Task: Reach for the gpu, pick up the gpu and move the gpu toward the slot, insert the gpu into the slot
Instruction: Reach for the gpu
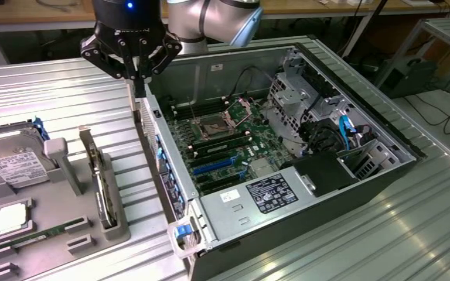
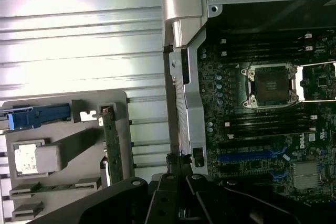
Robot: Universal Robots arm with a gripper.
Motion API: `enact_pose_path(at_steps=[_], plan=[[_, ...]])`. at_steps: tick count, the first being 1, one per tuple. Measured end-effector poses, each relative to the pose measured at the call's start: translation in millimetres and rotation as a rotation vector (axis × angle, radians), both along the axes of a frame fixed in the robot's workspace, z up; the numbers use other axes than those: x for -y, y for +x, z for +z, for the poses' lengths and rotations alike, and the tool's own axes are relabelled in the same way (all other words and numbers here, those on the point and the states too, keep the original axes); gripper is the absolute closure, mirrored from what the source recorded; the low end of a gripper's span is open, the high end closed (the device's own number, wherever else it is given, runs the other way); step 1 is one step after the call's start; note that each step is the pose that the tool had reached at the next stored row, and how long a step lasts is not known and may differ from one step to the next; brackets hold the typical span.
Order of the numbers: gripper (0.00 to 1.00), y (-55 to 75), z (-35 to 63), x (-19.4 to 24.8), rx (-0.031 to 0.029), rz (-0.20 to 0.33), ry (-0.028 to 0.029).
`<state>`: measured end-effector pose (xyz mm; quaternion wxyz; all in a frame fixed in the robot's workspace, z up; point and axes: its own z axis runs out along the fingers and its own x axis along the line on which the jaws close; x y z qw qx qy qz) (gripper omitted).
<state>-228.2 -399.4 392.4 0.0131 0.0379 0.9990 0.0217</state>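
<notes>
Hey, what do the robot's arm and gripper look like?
The arm is smooth silver-grey with a rounded joint housing. The gripper is matte black, built of angular linked bars that narrow to slim jaws, and a small blue light glows on its body.

This looks like a robotics lab or electronics workshop: an opened computer case [image 1: 287,240] lies on a ribbed metal table [image 1: 45,93] (a grey parts fixture [image 1: 53,216] beside the case), a robot arm [image 1: 209,17] above it, wooden benches [image 1: 21,14] and loose cables [image 1: 436,114] beyond it.
</notes>
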Motion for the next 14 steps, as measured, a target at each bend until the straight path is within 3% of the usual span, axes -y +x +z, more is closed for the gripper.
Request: enact_pose_path(at_steps=[14], plan=[[0.89, -21.9, -0.3, 0.4, 0.0000, 0.000, 0.0001]])
